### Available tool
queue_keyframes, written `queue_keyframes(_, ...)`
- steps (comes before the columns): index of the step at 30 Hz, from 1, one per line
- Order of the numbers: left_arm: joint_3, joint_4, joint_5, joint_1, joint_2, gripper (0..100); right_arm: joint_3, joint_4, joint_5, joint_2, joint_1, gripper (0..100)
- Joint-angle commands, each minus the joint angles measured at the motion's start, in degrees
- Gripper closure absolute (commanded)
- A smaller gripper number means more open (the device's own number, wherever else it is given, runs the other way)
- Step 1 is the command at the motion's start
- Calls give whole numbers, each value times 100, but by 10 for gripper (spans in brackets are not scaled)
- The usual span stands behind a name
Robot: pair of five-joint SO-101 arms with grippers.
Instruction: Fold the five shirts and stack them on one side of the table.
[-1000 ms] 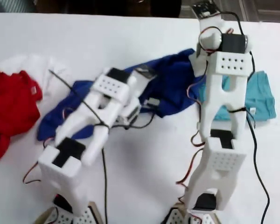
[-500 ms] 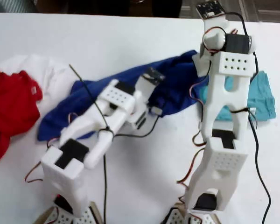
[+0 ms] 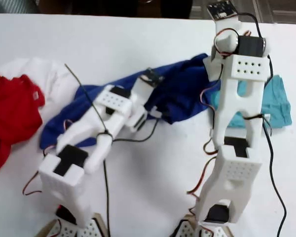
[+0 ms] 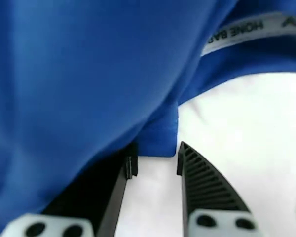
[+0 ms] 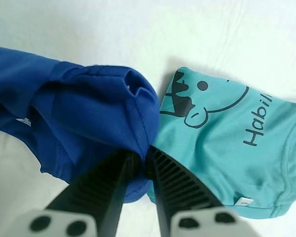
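Table (image 3: 138,39): one white top, with four shirts in sight on it and two arms over it.
Arms: two. The left arm (image 3: 89,133) slants from the near edge up toward the middle. The right arm (image 3: 237,113) runs nearly straight away from the near edge, its wrist at the far side.
Blue shirt (image 3: 182,89): one, the largest. It is strung across the middle of the table from left to right, bunched and unfolded.
Red shirt (image 3: 12,113): one, crumpled at the left edge.
White shirt (image 3: 49,74): one, beside and partly under the red one.
Teal shirt (image 3: 278,98): one, at the right, touching the blue one. The right arm crosses it in the high view. The right wrist view shows a cartoon figure and lettering on its front.
Left gripper (image 4: 155,153): jaws spread apart, a corner of the blue hem between the tips.
Right gripper (image 5: 143,155): jaws pressed together, pinching a fold of the blue shirt just beside the teal one.
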Motion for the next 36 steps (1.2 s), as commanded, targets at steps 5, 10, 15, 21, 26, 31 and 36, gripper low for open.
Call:
queue_keyframes(5,-57,-299,9,26,-237,842,-229,110,44,-409,-13,978)
queue_keyframes(10,-57,-299,18,273,-237,842,-229,110,35,-409,-13,978)
queue_keyframes(15,-101,-431,396,325,-105,842,-229,110,35,-409,-13,978)
queue_keyframes(21,-813,-44,448,316,730,841,-229,110,35,-409,-4,978)
queue_keyframes(26,-1710,712,422,316,1336,849,-229,119,35,-409,4,978)
queue_keyframes(31,-2325,1257,440,273,1538,964,-211,119,35,-409,4,978)
queue_keyframes(36,-2826,1749,413,97,1178,973,158,110,35,-418,-13,978)
